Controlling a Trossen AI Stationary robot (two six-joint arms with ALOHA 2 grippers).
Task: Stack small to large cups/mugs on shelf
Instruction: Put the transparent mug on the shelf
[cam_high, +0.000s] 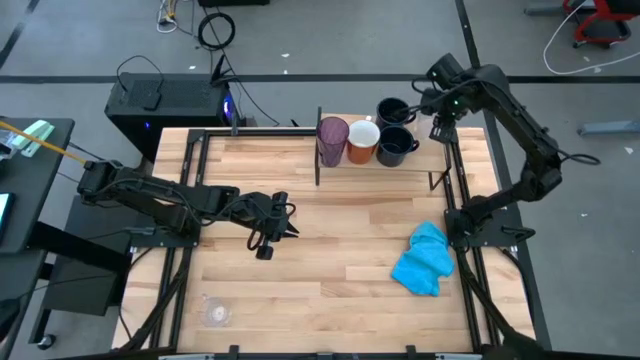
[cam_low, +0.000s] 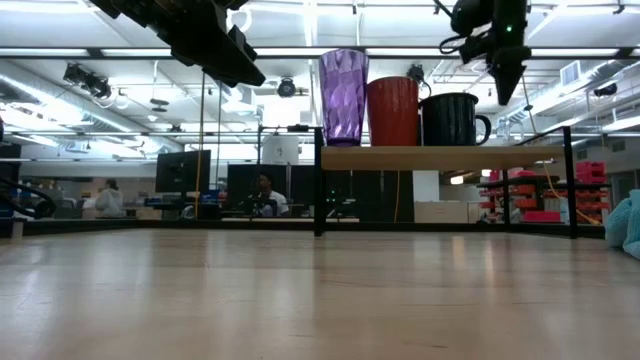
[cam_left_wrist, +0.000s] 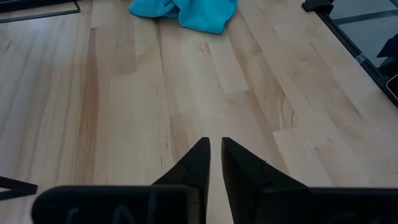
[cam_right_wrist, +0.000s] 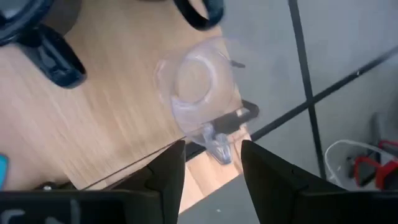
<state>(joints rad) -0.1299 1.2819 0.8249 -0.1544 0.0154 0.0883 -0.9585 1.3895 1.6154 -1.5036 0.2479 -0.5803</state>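
My right gripper (cam_high: 437, 128) is up over the shelf's (cam_low: 440, 157) right end, fingers (cam_right_wrist: 163, 177) parted with a clear gap between them. Directly beyond the tips sits a clear cup (cam_right_wrist: 198, 81), upright on the shelf by its edge (mouth facing me, looks free of both fingers, not gripped). Nothing held on this side.

From that gripper along the shelf: a navy mug (cam_high: 397, 146) just beside it, second navy mug (cam_high: 392, 110) right behind that one, then the orange mug (cam_high: 362, 141) touching or nearly touching, then the purple tumbler (cam_high: 332, 140) farthest off, next to a black upright. All upright. In the low view only one navy mug shows past the orange one; the other is hidden behind.

My left gripper (cam_high: 283, 219) hangs over bare tabletop (cam_left_wrist: 124, 93) mid-table, well apart from the shelf. Fingers nearly together, only a thin slit between the tips (cam_left_wrist: 198, 163), nothing in it. So closed, empty.

Blue cloth (cam_high: 424, 259) lies crumpled on the table ahead of the left gripper, below the right arm's base side. Second clear cup (cam_high: 217, 313) stands on the table well behind the left gripper, toward the near left corner (faint in the high view, hard to make out more).
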